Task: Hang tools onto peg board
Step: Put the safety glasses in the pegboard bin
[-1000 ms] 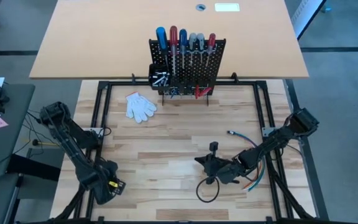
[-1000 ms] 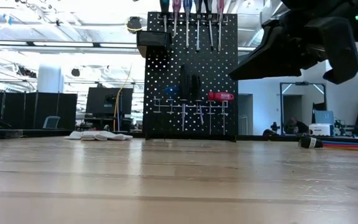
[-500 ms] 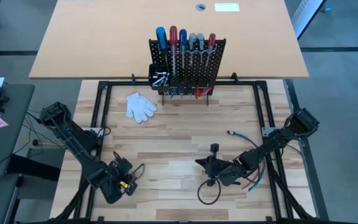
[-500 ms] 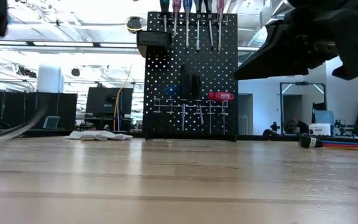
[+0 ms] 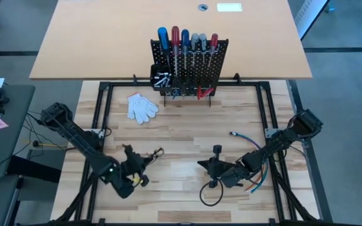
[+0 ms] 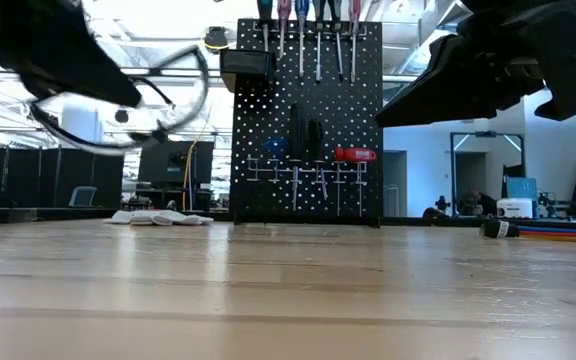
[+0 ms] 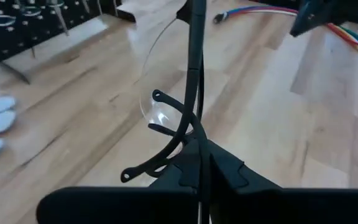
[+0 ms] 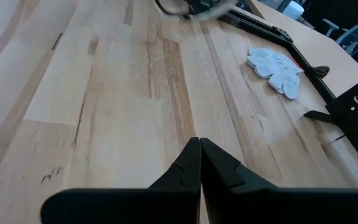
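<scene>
The left gripper (image 5: 132, 164), at about seven o'clock on the table (image 5: 181, 135), has its fingers pressed together on a pair of clear safety glasses (image 7: 176, 99) with black arms, held clear of the wood. The right gripper (image 5: 211, 166), at about five o'clock, is pinched closed on nothing, beside a bundle of coloured cables (image 5: 253, 160). The peg board (image 5: 189, 69) stands upright at twelve o'clock with the tools (image 5: 186, 40) hanging on it. A white glove (image 5: 142, 107) lies at about eleven o'clock.

Black perforated peg board (image 5: 190, 66); red, blue and grey tool handles (image 5: 187, 39); white glove (image 5: 142, 107); pale wood surface (image 5: 181, 135).
</scene>
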Controlling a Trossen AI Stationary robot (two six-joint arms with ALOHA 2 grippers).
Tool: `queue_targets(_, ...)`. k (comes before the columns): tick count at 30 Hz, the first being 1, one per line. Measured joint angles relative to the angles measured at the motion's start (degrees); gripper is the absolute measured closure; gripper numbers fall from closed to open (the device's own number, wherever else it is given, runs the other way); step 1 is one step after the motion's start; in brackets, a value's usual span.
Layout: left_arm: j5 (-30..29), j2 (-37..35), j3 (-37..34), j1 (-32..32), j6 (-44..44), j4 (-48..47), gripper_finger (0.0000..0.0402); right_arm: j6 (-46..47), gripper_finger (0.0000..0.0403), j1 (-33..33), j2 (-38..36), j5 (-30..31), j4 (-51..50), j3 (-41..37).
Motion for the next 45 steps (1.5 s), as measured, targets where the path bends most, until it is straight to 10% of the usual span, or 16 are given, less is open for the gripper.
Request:
queue_targets(10, 26.72, 0.02, -22.22, 14.86, 33.14, 66.88, 0.0401, -0.48, 0.0345, -3.75, -0.04, 0.0, 1.95, 0.0)
queue_targets(16, 41.64, 0.02, -28.69, 24.62, 44.45, 87.57, 0.0401, -3.15, 0.028, -7.84, -0.04, -6.21, 3.65, 0.0)
queue_targets(22, 46.44, 0.0, -28.48, 29.98, 48.83, 88.57, 0.0401, -4.55, 0.0203, -14.63, -0.04, -24.71, 7.57, 0.04)
queue_targets(31, 43.43, 0.02, -28.37, 31.32, 48.61, 74.98, 0.0401, -0.92, 0.0171, -19.56, -0.04, -26.89, 4.0, 0.04)
queue_targets(45, 42.63, 6.18, -20.66, 29.96, 51.19, 62.12, 0.0395, 2.07, 0.0339, -21.0, 9.61, -33.02, 21.26, 0.21)
